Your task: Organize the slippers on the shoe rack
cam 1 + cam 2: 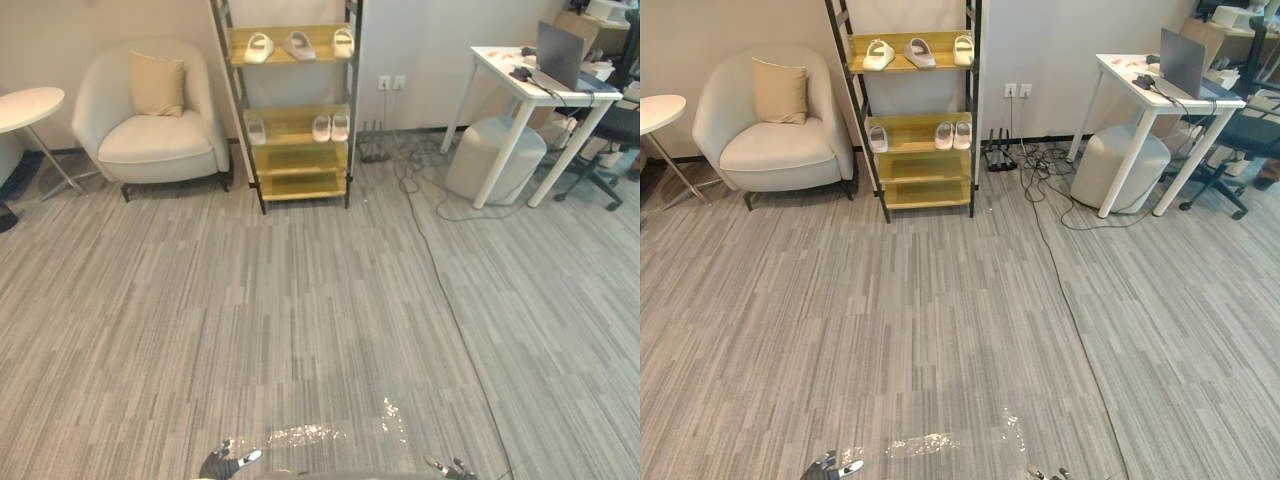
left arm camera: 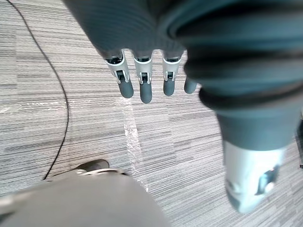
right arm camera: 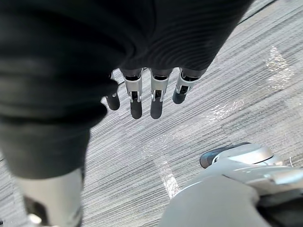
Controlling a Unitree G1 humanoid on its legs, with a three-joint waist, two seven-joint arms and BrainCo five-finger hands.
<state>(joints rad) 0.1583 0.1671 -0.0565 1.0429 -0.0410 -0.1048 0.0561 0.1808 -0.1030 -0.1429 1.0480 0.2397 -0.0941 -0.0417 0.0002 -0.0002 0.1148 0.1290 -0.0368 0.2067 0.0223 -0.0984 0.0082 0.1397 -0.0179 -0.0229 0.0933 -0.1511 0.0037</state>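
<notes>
Slippers (image 1: 298, 45) are waiting on the upper-centre shoe rack (image 1: 300, 160); left hand (image 2: 144, 87) and right hand (image 3: 144, 97) are hanging slack-fingered, empty, out of reach.

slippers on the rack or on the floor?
On the shoe rack: three slippers on the top shelf, a pair and a single on the shelf below.

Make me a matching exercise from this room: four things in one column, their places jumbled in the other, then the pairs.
Things
1. cushion
2. laptop
3. pouf
4. close-set pair of slippers

Places
A. on the white desk
B. on the shoe rack, second shelf from the top
C. on the armchair
D. on the floor under the desk

Pairs: 1-C; 2-A; 3-D; 4-B
</notes>
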